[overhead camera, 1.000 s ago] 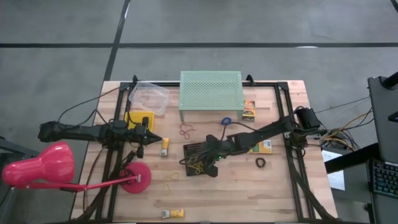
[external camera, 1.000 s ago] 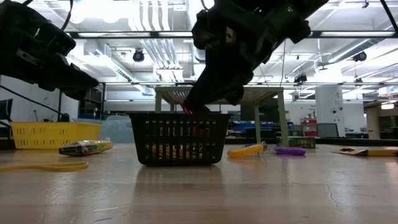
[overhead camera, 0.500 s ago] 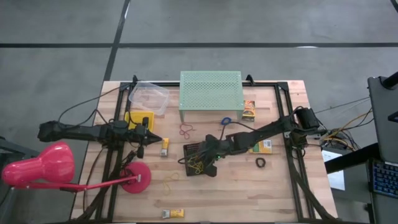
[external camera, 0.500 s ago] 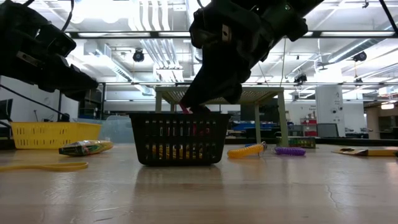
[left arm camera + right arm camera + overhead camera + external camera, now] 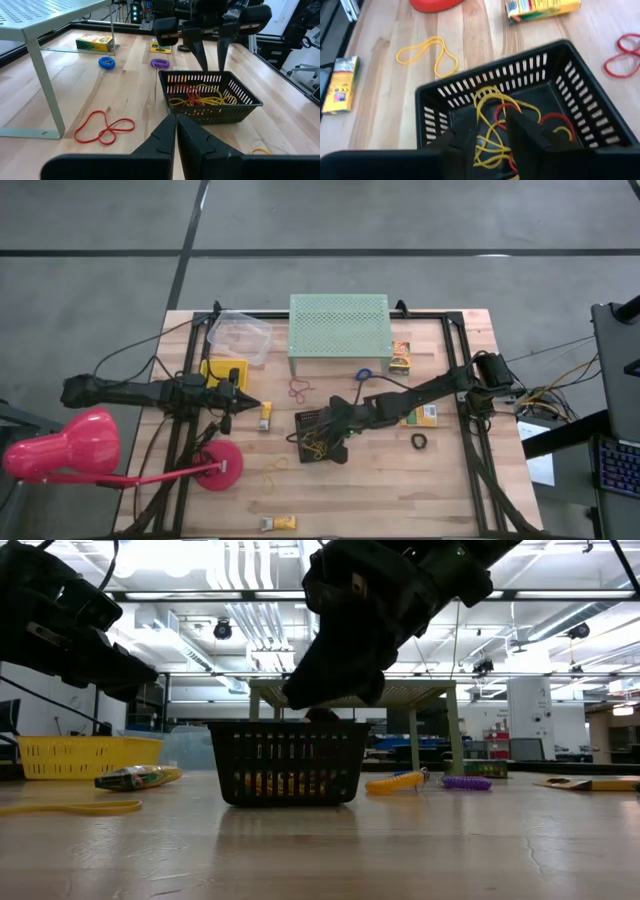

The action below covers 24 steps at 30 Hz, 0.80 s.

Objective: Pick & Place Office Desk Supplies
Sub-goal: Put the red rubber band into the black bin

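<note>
A: Where did the right end effector (image 5: 210,55) sit?

B: Just above the black basket (image 5: 318,438) at the centre of the high view, its 2 fingers apart and empty. The left end effector (image 5: 176,135) hung at centre left of that view, fingers together, holding nothing.

A: What was in the basket?

B: A tangle of yellow and red rubber bands (image 5: 495,131). The clear tub (image 5: 238,336) at upper left looked empty; what the yellow bin (image 5: 88,755) held I could not tell.

A: And what lay loose?

B: A red rubber band (image 5: 298,389) on the worktop (image 5: 400,490) above the basket, and a yellow one (image 5: 272,475) lower left. I judged them light, limp and flat-lying, so best pinched across 1 strand.
</note>
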Available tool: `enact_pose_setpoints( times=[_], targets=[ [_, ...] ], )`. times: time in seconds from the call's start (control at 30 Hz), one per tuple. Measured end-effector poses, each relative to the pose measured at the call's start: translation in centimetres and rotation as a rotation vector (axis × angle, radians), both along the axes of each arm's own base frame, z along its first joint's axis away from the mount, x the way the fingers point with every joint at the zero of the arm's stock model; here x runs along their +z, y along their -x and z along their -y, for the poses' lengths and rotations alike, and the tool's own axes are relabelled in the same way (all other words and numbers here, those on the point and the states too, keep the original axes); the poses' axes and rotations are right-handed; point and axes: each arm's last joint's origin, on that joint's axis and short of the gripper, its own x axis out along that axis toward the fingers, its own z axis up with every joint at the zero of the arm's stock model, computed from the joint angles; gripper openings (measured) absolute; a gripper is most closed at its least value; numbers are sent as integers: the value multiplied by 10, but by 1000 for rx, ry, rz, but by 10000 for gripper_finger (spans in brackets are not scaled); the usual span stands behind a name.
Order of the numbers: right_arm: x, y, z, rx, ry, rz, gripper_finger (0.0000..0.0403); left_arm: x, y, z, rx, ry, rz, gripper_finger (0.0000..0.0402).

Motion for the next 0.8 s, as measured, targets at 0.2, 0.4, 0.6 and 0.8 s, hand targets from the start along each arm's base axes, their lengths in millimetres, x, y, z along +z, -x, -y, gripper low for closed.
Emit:
enact_pose_setpoints(
  times=[0.2,0.4,0.6,0.8],
  targets=[
    [0,0,0,-1,9,0,151,0,0,0,0,0,0,23],
    [4,-2,2,-41,106,47,157,0,0,0,0,0,0,23],
    [27,0,2,-3,205,174,157,0,0,0,0,0,0,23],
    [51,22,5,28,241,232,157,0,0,0,0,0,0,23]
  ],
)
